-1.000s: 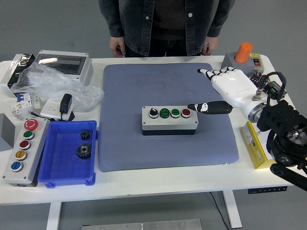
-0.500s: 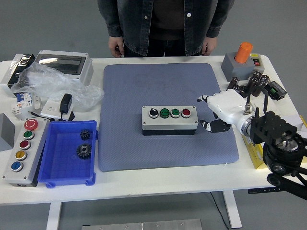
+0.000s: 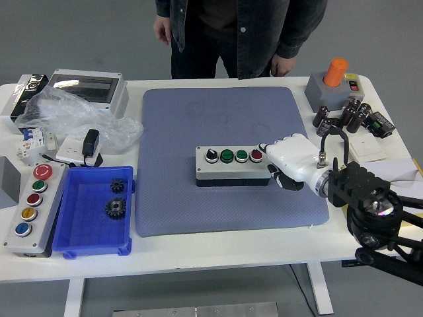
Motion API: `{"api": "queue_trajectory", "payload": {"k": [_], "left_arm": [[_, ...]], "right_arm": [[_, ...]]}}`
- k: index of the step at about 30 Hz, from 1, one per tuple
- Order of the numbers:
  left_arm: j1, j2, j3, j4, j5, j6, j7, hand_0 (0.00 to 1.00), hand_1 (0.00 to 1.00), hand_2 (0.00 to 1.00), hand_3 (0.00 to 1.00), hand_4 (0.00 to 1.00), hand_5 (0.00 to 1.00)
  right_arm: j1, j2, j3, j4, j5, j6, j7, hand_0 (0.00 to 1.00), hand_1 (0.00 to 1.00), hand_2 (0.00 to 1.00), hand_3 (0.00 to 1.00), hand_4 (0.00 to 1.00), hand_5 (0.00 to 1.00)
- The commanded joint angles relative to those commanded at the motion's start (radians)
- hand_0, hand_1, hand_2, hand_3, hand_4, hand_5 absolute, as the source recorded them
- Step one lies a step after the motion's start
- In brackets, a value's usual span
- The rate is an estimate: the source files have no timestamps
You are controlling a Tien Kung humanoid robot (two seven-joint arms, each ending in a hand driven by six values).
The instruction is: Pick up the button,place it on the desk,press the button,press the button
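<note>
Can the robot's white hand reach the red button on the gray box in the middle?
Probably yes. The right hand is already at the right end of the button box, fingers curled, right beside the red button. Nothing sits between them on the blue mat.

Grey button box with black, green, green and red buttons on a blue-grey mat, beside a white right hand; blue tray, white table.

A white table stands on grey floor.
</note>
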State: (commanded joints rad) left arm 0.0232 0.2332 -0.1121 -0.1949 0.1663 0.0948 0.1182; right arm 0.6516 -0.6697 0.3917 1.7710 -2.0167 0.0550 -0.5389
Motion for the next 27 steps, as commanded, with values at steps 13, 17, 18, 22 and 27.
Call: {"api": "queue_trajectory", "payload": {"k": [13,17,18,22,27], "left_arm": [[-0.001,-0.001,0.006,0.0,-0.004,-0.003,-0.005,0.687,0.704,0.632,0.626,0.589,0.378],[-0.001,-0.002,0.009,0.001,-0.007,-0.004,-0.007,0.687,0.704,0.632,0.627,0.588,0.378],[-0.001,-0.002,0.01,0.001,-0.007,-0.004,-0.007,0.687,0.704,0.632,0.627,0.588,0.378],[0.0,-0.002,0.014,0.001,-0.011,-0.006,-0.008,0.688,0.704,0.632,0.627,0.589,0.38],[0.0,-0.002,0.016,0.001,-0.011,-0.007,-0.007,0.688,0.705,0.634,0.626,0.589,0.38]], "right_arm": [[0.012,0.041,-0.018,-0.096,0.027,-0.01,0.015,0.59,0.468,0.268,0.802,0.352,0.002],[0.012,0.038,-0.012,-0.092,0.032,-0.013,0.019,0.566,0.467,0.266,0.793,0.354,0.002],[0.012,0.036,-0.009,-0.087,0.033,-0.013,0.02,0.566,0.467,0.266,0.793,0.354,0.002],[0.014,0.026,0.004,-0.06,0.037,-0.014,0.021,0.563,0.459,0.264,0.791,0.357,0.002],[0.022,0.023,0.009,-0.046,0.047,-0.013,0.023,0.562,0.458,0.264,0.788,0.36,0.002]]}}
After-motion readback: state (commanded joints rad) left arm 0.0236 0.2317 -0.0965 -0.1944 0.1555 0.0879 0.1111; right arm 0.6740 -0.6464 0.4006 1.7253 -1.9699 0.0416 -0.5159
